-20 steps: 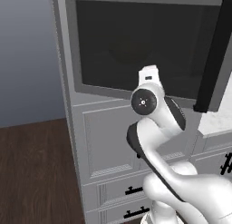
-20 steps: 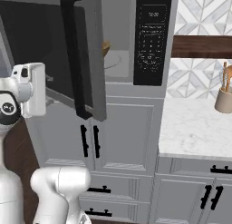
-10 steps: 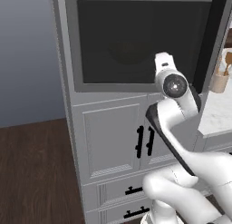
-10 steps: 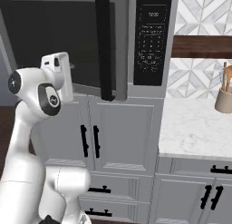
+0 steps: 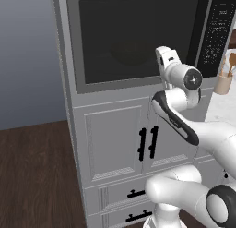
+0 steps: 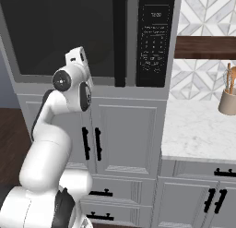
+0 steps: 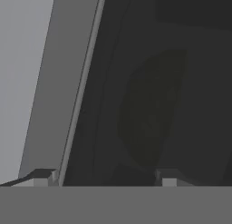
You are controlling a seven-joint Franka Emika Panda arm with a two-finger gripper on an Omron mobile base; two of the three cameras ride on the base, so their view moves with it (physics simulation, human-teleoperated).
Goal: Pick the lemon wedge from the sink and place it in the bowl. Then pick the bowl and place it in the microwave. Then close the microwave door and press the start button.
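My claw (image 7: 104, 177) is right up against the microwave door (image 5: 133, 38), down near the lower right part of the dark glass, and in the hand view the two finger tips (image 7: 43, 177) sit well apart with nothing between them, so it's spread wide and empty. One tip sits over the grey frame strip and the other over the glass. The door looks flush with the front of the microwave (image 6: 83, 38), with its long black bar handle (image 6: 120, 38) standing upright just left of the button panel (image 6: 154, 38). Through the glass I can make out a dim round shape that looks like the bowl (image 7: 152, 107) sitting inside, pretty murky though. Can't make out the lemon wedge at all through that dark glass, too dim to tell. Under the microwave there are grey panelled cabinet doors (image 6: 124, 135) with black handles and drawers (image 5: 120, 195) below those. Off to the right there's a white marble counter (image 6: 198, 130) with a tan utensil holder (image 6: 227, 100) with wooden spoons in it, in front of a patterned tile wall (image 6: 207, 15) with a dark wooden shelf (image 6: 205, 47).
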